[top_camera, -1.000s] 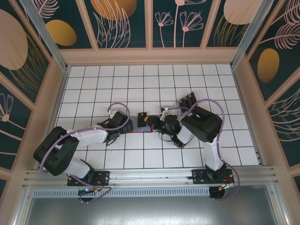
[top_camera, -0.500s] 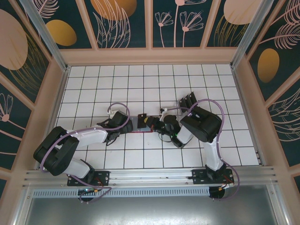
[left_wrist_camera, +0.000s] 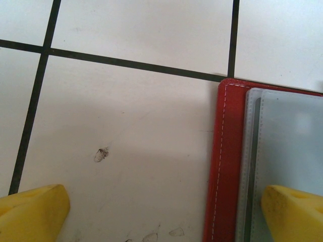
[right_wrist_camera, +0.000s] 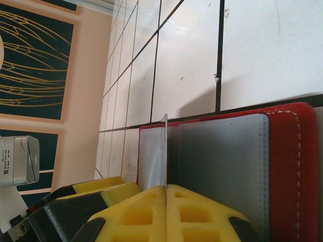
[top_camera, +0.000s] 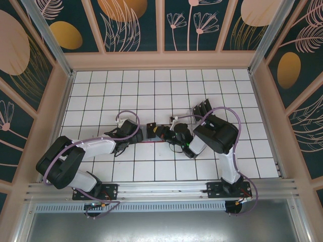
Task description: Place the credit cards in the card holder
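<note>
The right gripper (right_wrist_camera: 166,189) pinches one credit card (right_wrist_camera: 164,146), thin, stiff and slippery, by its edge, nearly flat over the open card holder (right_wrist_camera: 290,171). The left gripper (left_wrist_camera: 164,212) is spread across the card holder's red border, perhaps pressing it.

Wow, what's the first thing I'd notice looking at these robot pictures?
The right fingers, bright yellow, pinch a thin card by its edge above the open red card holder. The left fingers are spread wide, one over bare tile, the other over the holder's grey pocket. Seen from above, both sit midway across a white tiled table.
</note>
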Available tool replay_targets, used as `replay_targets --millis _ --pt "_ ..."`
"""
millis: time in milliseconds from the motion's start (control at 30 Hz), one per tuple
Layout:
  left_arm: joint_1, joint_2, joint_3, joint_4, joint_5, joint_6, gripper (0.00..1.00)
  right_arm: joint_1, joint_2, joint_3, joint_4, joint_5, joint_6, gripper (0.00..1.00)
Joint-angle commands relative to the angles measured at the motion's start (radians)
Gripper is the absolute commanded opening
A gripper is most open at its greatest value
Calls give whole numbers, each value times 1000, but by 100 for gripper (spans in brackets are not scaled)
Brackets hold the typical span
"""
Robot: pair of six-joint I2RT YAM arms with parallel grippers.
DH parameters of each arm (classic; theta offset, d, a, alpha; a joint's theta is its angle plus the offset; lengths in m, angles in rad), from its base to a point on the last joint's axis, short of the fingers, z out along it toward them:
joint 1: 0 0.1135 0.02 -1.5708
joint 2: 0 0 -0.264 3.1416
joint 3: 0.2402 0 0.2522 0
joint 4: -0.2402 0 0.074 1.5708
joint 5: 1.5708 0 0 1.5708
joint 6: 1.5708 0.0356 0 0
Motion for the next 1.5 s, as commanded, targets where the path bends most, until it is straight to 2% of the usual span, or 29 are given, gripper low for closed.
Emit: replay_targets --millis 0,400,833,1467 --pt "5 27 -48 -90 12 -2 99 12 -8 -9 -34 11 9 0" --pt "4 23 -49 -90 12 -1 98 14 -24 -50 -58 37 63 0" --pt "5 24 -49 -90 12 0 98 22 -52 -36 -189 57 100 0" --pt "4 21 -51 -89 12 0 99 22 -10 12 -216 9 125 0"
